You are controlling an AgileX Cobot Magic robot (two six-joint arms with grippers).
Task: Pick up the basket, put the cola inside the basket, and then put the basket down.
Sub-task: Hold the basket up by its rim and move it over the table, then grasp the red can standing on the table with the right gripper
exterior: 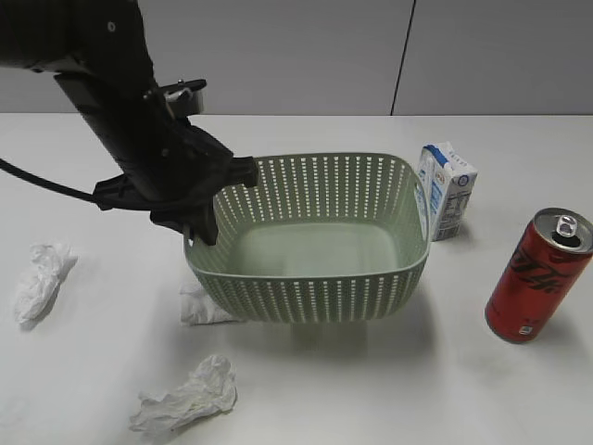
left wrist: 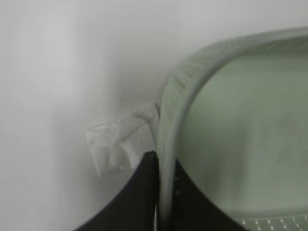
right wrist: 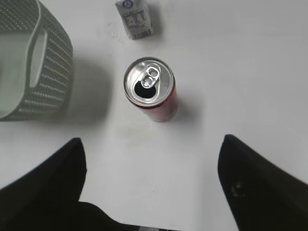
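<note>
The pale sage-green basket (exterior: 315,241) is held tilted, raised off the table. My left gripper (exterior: 199,222) is shut on its left rim; in the left wrist view the two black fingers (left wrist: 163,163) pinch the rim of the basket (left wrist: 168,110). The red cola can (exterior: 537,275) stands upright on the table at the right, apart from the basket. In the right wrist view the cola (right wrist: 150,94) stands ahead of my open, empty right gripper (right wrist: 151,154), and the basket's end with a cut-out handle (right wrist: 38,57) is at the left. The right gripper is not seen in the exterior view.
A blue-and-white carton (exterior: 447,190) stands behind the basket's right end; it also shows in the right wrist view (right wrist: 134,17). Crumpled white tissues lie at the left (exterior: 42,278), at the front (exterior: 185,397) and under the basket's left corner (exterior: 204,306).
</note>
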